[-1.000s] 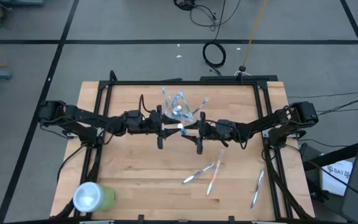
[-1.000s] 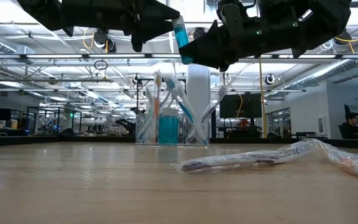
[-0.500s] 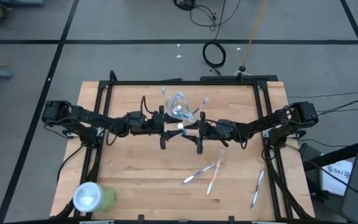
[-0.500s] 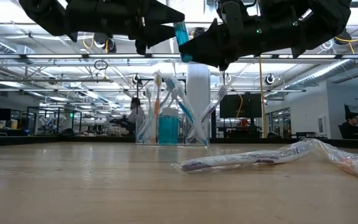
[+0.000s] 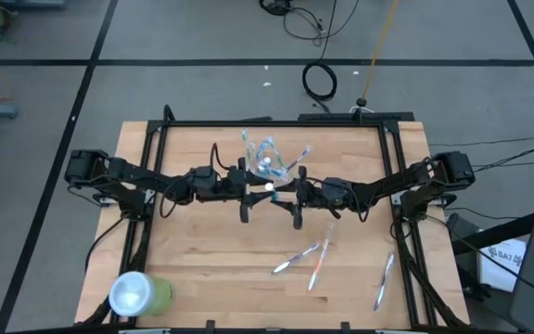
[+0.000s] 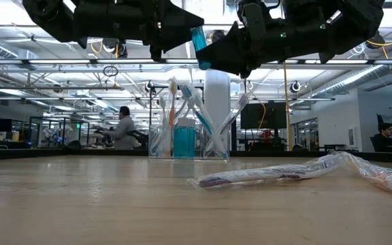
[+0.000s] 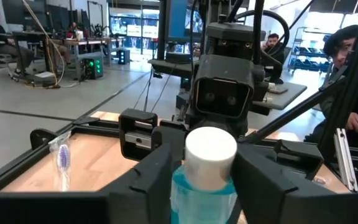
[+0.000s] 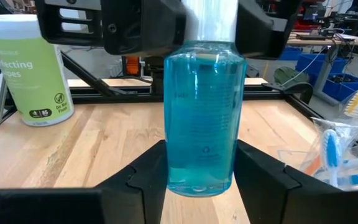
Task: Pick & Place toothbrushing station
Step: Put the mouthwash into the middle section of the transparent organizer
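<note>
A clear bottle of blue liquid with a white cap [image 6: 200, 46] hangs high over the table's middle, with both grippers on it. My left gripper [image 5: 260, 190] comes in from the left and my right gripper [image 5: 278, 192] from the right. The toothbrushing station [image 5: 269, 162], a clear cup with several toothbrushes and a blue bottle in it, stands on its base just beyond the grippers, toward the far edge. It also shows in the low view as a clear cup [image 6: 186, 133] and at the edge of the right wrist view [image 8: 347, 149]. My left gripper pinches the bottle's top end, on the white cap [image 7: 194, 186], one finger on each side. Its fingers come level from the table's left. My right gripper pinches the bottle's lower body near the base [image 8: 201, 168] between its two fingers [image 8: 145, 171]. They come level from the table's right. The bottle stands nearly upright, cap up, clear of the table.
A light-green wipes canister [image 5: 139, 293] stands near the front left corner. Three wrapped toothbrushes lie on the near right part of the table: two [image 5: 297, 259] [image 5: 321, 258] together and one [image 5: 384, 281] farther right. A black frame [image 5: 276, 122] borders the table. People show in the room behind.
My left arm has leaned slightly toward the table's middle. The bottle stays where it was between both grippers.
</note>
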You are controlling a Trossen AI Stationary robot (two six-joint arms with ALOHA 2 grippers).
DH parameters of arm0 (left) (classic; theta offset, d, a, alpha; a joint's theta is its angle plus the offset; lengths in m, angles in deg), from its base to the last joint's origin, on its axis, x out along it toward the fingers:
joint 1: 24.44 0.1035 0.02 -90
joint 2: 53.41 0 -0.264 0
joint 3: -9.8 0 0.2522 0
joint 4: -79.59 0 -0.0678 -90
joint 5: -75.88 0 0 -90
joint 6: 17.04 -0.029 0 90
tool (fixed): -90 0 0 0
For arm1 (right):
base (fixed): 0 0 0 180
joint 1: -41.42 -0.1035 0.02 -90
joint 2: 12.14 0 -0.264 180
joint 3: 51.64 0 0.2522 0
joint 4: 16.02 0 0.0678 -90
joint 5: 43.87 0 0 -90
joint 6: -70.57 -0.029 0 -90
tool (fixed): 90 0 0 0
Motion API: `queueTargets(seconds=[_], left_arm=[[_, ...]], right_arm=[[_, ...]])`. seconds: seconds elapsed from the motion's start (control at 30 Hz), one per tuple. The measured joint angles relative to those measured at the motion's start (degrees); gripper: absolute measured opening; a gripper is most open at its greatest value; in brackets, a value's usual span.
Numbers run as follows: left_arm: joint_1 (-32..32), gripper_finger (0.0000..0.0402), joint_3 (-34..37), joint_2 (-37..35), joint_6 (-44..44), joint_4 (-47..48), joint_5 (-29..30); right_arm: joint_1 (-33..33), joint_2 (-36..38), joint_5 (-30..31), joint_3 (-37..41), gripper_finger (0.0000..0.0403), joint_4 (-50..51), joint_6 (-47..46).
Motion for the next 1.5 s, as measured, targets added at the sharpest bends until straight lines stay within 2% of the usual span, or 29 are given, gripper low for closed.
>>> queueTargets(seconds=[0.1, 0.23, 0.5, 0.57, 0.83, 0.97, 1.07, 1.23, 1.37, 1.5], left_arm=[[0.07, 0.0127, 0.00, 0.00, 0.00, 0.17, -0.87], [0.12, 0.0105, 0.00, 0.00, 0.03, 0.32, -0.43], [0.11, 0.0114, -0.07, -0.02, 0.28, 2.59, 0.01], [0.12, 0.0113, -0.07, -0.02, 0.28, 3.85, 1.42], [0.25, 0.0109, -0.07, -1.82, -1.66, 7.04, 7.23], [0.28, 0.0109, -0.07, -6.65, -1.19, 14.64, 14.33], [0.28, 0.0109, -0.06, -9.85, 0.99, 20.57, 19.49], [0.63, 0.0109, -0.04, -13.14, 0.67, 23.34, 22.32], [1.54, 0.0109, 0.00, -14.80, 0.50, 23.56, 22.58], [2.28, 0.0109, -0.02, -14.70, 0.02, 24.71, 22.61]], right_arm=[[0.01, 0.00, 0.01, 0.00, 0.0159, 0.19, -1.26], [0.03, 0.00, 0.32, 0.00, 0.0158, 0.33, -1.49], [-0.01, 0.00, 0.24, 0.00, 0.0193, 1.52, -0.88], [0.01, 0.00, 0.72, 0.00, 0.0205, 1.88, -0.79], [0.03, -0.02, 9.32, -0.02, 0.0237, 7.02, -0.52], [0.77, -0.02, 12.21, -0.02, 0.0236, 8.67, 1.66], [1.69, 0.00, 11.31, -0.02, 0.0231, 7.32, 2.47], [4.61, -0.47, -1.67, -0.71, 0.0216, 5.65, -0.35], [5.90, -3.29, -2.21, -3.05, 0.0179, 6.12, -0.95], [7.12, -5.82, 1.54, -5.82, 0.0117, 5.77, 0.97]])
